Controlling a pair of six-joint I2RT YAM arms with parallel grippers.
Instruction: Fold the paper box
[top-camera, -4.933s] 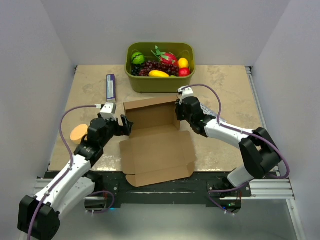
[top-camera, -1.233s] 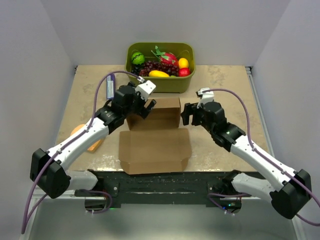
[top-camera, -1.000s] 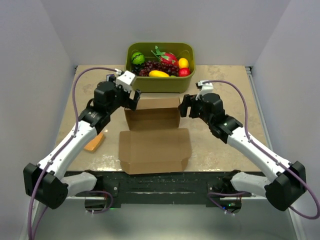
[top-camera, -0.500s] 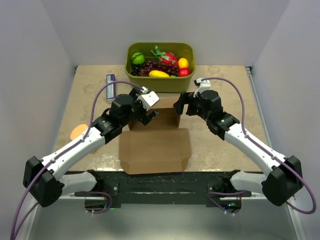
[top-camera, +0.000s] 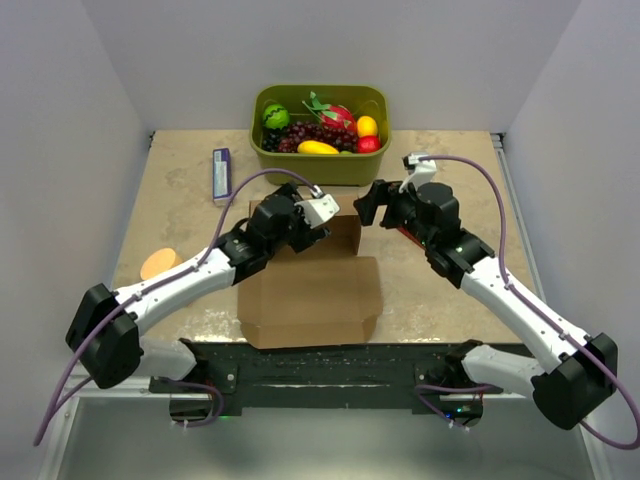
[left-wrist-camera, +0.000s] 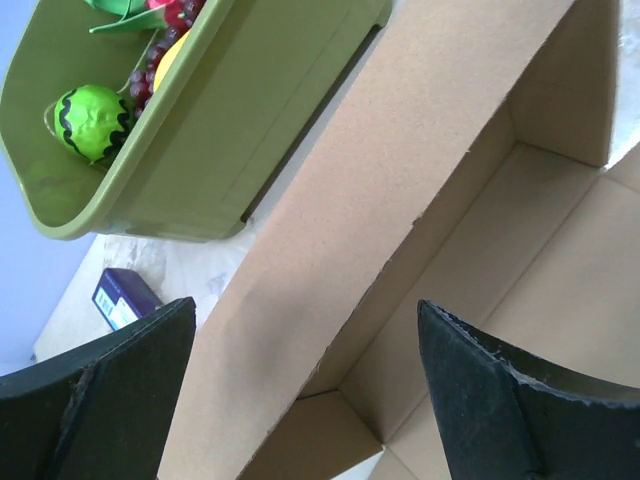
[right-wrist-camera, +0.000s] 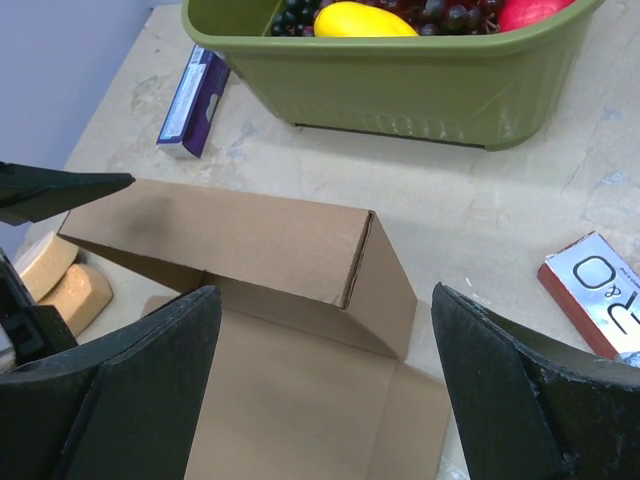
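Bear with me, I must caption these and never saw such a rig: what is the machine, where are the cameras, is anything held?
Two robot arms are bolted at the table's near edge, each ending in a two-finger gripper. One picture looks down from above and behind; two come from wrist cameras, the dark shapes being that gripper's fingers. On the table: a half-folded brown paper box, a green tub of fruit, a purple packet, a red-and-white packet. The left gripper and right gripper stand open, holding nothing.
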